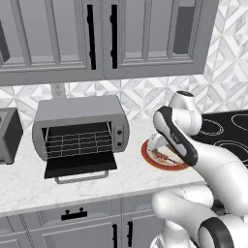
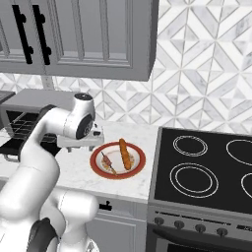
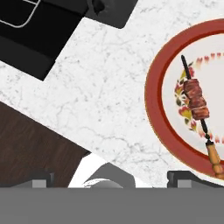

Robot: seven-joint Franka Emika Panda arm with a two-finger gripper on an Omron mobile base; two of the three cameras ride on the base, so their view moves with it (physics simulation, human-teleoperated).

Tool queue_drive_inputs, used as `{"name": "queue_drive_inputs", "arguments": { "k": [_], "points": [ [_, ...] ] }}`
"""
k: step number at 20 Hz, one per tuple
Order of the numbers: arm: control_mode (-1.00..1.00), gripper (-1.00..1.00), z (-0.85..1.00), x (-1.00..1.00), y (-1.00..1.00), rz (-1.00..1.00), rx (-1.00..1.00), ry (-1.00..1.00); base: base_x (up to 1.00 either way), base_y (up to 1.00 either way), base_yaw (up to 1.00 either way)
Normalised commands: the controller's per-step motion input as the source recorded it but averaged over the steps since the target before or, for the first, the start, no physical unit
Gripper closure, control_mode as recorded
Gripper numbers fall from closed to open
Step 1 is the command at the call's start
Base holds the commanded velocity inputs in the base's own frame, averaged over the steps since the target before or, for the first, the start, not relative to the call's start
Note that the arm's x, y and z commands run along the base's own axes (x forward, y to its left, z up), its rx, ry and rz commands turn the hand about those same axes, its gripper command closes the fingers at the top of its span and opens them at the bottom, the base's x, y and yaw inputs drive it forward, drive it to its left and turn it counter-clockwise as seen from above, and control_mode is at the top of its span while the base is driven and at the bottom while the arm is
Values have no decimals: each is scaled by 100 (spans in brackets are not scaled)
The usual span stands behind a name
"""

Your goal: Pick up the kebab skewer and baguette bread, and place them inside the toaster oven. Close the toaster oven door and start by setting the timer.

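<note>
kebab skewer point(image 3: 196, 101): thin, light, rigid; likely rolls on red-rimmed plate point(image 3: 153, 105)
grab point: meat chunks, mid-stick
gripper point(image 3: 111, 179): tips barely visible, state unclear

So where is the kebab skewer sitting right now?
The kebab skewer lies on the red-rimmed plate on the counter, left of the baguette bread in the right base view, between the toaster oven and the stovetop.

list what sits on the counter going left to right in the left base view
dark grey appliance → toaster oven, its door dropped open → red-rimmed plate with the kebab skewer, partly behind the arm → black stovetop
</note>
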Motion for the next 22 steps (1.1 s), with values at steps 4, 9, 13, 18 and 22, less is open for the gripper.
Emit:
{"name": "queue_drive_inputs", "arguments": {
  "k": [4,9,13,18,22],
  "points": [
    [-100,-100,-21,0,-100,13,0,14,0,0,0],
    [-100,-100,-35,3,-92,7,-2,19,0,0,0],
    [-100,-100,-38,9,-46,0,-5,6,0,0,0],
    [-100,-100,-32,7,-16,0,-4,3,0,0,0],
    [-100,-100,-29,7,0,0,-6,2,0,0,0]
  ]
}}
